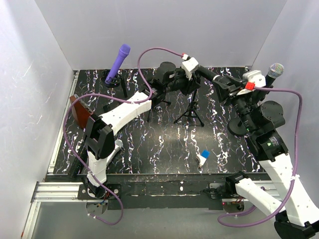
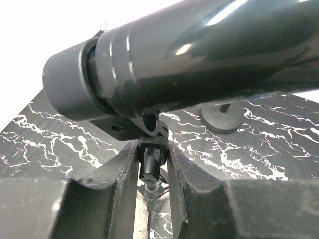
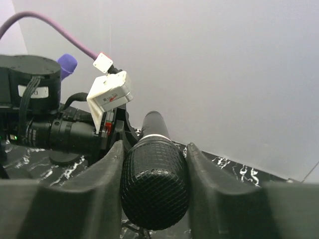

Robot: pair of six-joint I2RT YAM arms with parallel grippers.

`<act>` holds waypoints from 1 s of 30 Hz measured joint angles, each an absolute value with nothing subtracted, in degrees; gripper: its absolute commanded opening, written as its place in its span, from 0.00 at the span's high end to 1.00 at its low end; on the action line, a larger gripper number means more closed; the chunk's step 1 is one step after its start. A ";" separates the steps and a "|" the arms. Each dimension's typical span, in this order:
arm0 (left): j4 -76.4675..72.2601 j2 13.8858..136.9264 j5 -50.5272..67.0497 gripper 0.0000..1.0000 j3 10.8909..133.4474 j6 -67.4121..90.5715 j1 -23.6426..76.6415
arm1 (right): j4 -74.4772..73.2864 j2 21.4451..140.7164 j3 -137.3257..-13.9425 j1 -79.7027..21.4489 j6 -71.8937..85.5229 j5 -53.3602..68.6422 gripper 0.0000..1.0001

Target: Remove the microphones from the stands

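A black microphone (image 1: 215,77), glossy-bodied with a round mesh head, lies nearly level in the clip of a black tripod stand (image 1: 189,114) at the upper centre of the top view. The stand rests on a black tabletop with white marble veins (image 1: 149,144).

The left gripper (image 2: 152,179) is clamped on the stand's thin neck just under the clip. In the left wrist view both fingers (image 2: 119,189) press that post from either side, and the microphone's barrel fills the top of the frame.

The right gripper (image 3: 154,164) sits on the microphone's other end. In its wrist view the mesh head fills the space between the two fingers (image 3: 107,174), both pads lie against it with no gap showing, and the jaws grip it.

At the upper left of the top view a purple microphone (image 1: 119,59) leans in a small black holder (image 1: 113,79). A grey-headed microphone (image 1: 275,69) shows at the upper right behind the right arm. A brown block (image 1: 79,112) lies at the table's left edge, and a small blue-and-white piece (image 1: 203,156) lies near the front, right of centre.
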State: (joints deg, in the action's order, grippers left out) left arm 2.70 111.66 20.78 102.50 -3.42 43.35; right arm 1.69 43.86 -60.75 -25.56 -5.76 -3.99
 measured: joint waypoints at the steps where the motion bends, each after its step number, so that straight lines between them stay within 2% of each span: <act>1: 2.70 111.66 20.71 1.00 102.52 -3.40 43.35 | 1.41 43.88 -61.12 -25.52 -5.76 -3.99 0.98; 14: 3.22 111.66 17.76 1.00 102.89 -1.32 43.35 | -15.42 38.98 -72.69 -25.06 -6.26 -0.27 0.99; 15: 3.20 111.66 17.76 0.94 102.87 -1.32 43.35 | -17.06 38.13 -73.93 -25.06 -6.48 0.45 0.99; 17: 3.18 111.66 17.82 0.56 102.87 -1.45 43.35 | -19.09 36.95 -76.49 -24.97 -7.27 1.85 0.99; 18: 3.18 111.66 17.91 0.42 102.87 -1.52 43.35 | -19.75 36.69 -77.65 -24.97 -7.75 2.39 0.99; 19: 3.18 111.66 18.06 0.36 102.87 -1.83 43.35 | -20.08 36.51 -78.65 -24.95 -8.16 2.92 0.99; 24: 6.98 110.43 19.62 0.15 102.72 -4.36 43.33 | -21.50 36.49 -79.70 -24.86 -10.85 4.67 0.99; 26: 9.78 108.73 21.04 0.03 102.37 -5.67 43.22 | -23.24 36.62 -79.59 -24.86 -11.68 5.50 0.99; 30: 18.70 102.65 25.71 0.02 102.32 -8.40 42.89 | -25.56 37.04 -78.96 -24.86 -12.43 8.21 0.99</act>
State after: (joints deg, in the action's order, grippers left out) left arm 18.70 102.65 25.71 102.32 -8.40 42.89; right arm -25.56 37.04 -78.96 -24.86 -12.43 8.21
